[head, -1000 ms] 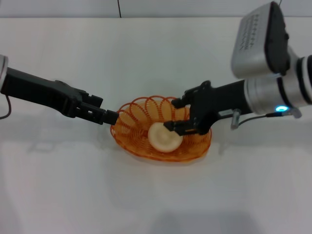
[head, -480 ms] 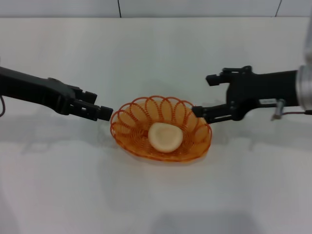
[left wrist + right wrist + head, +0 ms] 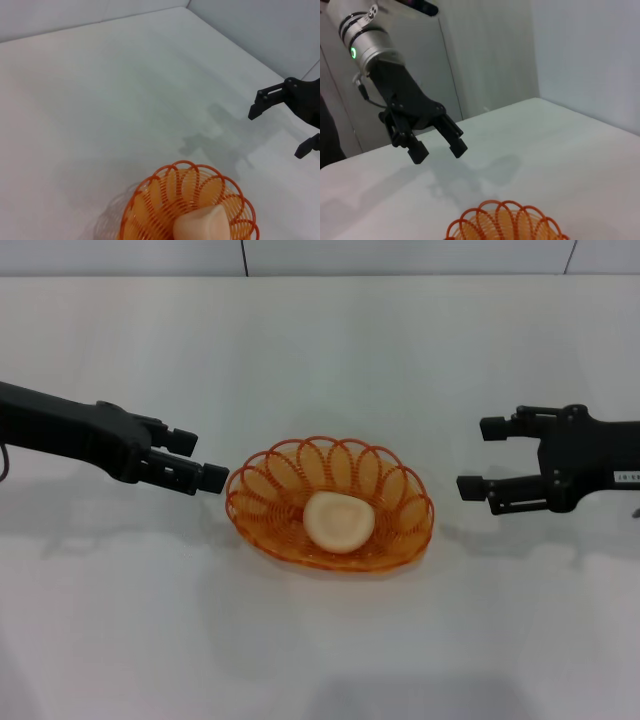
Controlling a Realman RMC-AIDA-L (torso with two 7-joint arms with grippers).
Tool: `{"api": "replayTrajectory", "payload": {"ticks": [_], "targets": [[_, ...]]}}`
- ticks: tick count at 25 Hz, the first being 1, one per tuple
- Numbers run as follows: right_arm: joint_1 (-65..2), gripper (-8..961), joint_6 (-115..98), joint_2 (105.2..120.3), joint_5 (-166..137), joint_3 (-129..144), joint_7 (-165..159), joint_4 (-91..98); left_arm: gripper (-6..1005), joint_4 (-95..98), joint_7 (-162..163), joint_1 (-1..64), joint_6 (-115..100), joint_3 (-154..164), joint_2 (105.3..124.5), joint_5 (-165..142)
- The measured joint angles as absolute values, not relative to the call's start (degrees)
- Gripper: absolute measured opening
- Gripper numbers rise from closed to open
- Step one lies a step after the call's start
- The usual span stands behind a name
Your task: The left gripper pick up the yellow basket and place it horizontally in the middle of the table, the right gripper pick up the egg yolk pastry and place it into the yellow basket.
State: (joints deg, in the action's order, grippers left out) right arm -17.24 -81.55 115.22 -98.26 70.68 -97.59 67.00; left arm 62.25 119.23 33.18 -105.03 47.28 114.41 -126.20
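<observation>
The yellow basket (image 3: 330, 503) lies flat in the middle of the table (image 3: 320, 340). The egg yolk pastry (image 3: 339, 521) rests inside it, on the basket floor. My left gripper (image 3: 201, 459) is open and empty, just off the basket's left rim and not touching it. My right gripper (image 3: 478, 457) is open and empty, hovering a short way to the right of the basket. The left wrist view shows the basket (image 3: 165, 200), the pastry (image 3: 202, 226) and the right gripper (image 3: 277, 129) farther off. The right wrist view shows the basket rim (image 3: 505, 220) and the left gripper (image 3: 439, 151).
A grey wall with panel seams (image 3: 245, 255) runs along the table's far edge. White tabletop lies in front of and behind the basket.
My right gripper has let go of the pastry, lifted out of the basket and drawn back to the right. My left gripper has stayed open and backed off slightly.
</observation>
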Motion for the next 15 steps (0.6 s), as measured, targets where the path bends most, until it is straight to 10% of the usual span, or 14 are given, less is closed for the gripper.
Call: {"api": "replayTrajectory", "payload": {"ticks": [15], "targets": [[-18.2, 859, -81.8, 115.23, -98.7, 70.5, -95.8, 66.0, 861, 62.1, 117.4, 33.1, -105.4, 47.8, 115.02, -126.2]]}}
